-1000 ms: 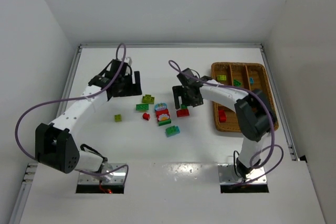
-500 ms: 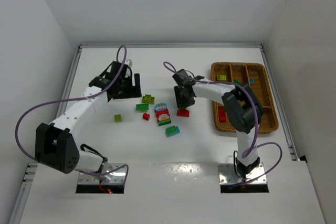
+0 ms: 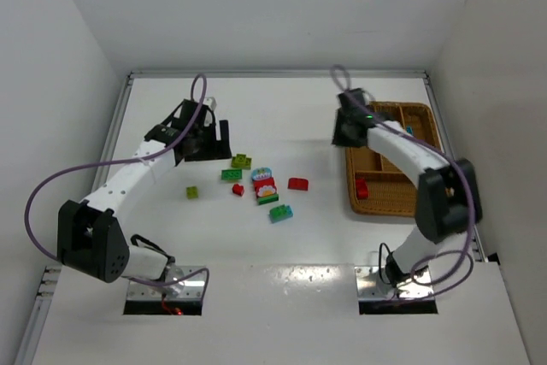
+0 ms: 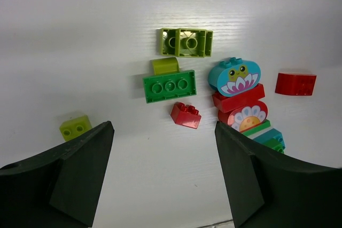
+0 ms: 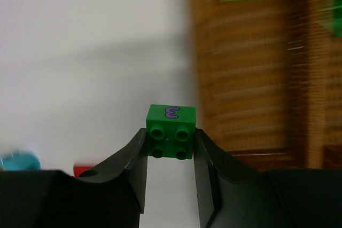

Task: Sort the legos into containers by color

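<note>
Over on the left, the left gripper (image 3: 214, 140) hangs above the white table (image 3: 299, 117) with its jaws spread wide and nothing between them. A small lime brick (image 3: 193, 191) sits alone nearer the arm bases. To the right of it the loose legos lie in a cluster: a lime brick (image 4: 185, 42) farthest back, a dark green brick (image 4: 169, 85) just on the near side of it, and a small red brick (image 4: 185, 115) nearer still. Just beside those is a stacked figure (image 3: 265, 185) — teal top, red middle, white printed flower block. A teal-blue brick (image 3: 280, 213) lies near its near end, and a rounded red brick (image 3: 298, 183) lies apart on the right. Further right, the right gripper (image 3: 346, 130) is up over the far left rim of the wicker tray (image 3: 389, 208), its jaws pinched on a green brick (image 5: 171, 132) with a purple mark — the wrist view is blurred. A red piece (image 3: 361, 187) lies in the tray's wide near compartment, at the left end.
</note>
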Controlling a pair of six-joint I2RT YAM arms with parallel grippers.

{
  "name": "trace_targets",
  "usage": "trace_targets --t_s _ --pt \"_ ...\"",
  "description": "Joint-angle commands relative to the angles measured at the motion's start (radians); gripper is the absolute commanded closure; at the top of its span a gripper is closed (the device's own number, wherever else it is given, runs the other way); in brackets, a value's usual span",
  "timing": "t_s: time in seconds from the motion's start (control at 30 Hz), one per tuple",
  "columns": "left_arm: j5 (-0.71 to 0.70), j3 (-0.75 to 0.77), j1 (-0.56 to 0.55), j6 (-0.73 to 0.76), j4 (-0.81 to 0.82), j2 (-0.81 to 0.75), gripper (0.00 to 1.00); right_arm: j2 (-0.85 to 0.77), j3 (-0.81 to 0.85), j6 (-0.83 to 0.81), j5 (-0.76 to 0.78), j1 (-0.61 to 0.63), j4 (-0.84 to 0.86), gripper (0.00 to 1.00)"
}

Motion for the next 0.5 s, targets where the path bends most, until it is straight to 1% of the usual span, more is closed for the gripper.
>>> trace_targets --t_s 0.0,0.07,0.13,0.23,0.27,0.37,0.43,0.47 --pt "0.012 0.029 0.015 0.010 0.010 0.005 0.17 -0.170 -0.080 0.053 0.078 -0.197 0.052 0.75" --pt "0.021 0.029 0.015 0.019 0.010 0.005 0.17 -0.197 -0.105 0.073 0.090 -0.265 0.077 0.74" --pt "0.021 0.029 0.015 0.019 0.010 0.014 0.17 -0.197 -0.117 0.096 0.099 -0.346 0.077 0.74" --pt "0.021 0.029 0.015 0.019 0.010 0.014 0.17 -0.175 -0.141 0.109 0.130 -0.434 0.115 0.74" --pt "0.021 0.029 0.015 0.019 0.010 0.014 0.17 -0.166 -0.142 0.118 0.112 -0.454 0.138 0.74" --pt "0.021 0.029 0.015 0.019 0.010 0.014 0.17 -0.105 -0.111 0.118 0.087 -0.495 0.147 0.69" --pt "0.021 0.029 0.015 0.019 0.010 0.014 0.17 -0.073 -0.067 0.118 0.087 -0.506 0.147 0.60" --pt "0.021 0.029 0.015 0.019 0.010 0.014 0.17 -0.047 -0.050 0.118 0.087 -0.506 0.124 0.45"
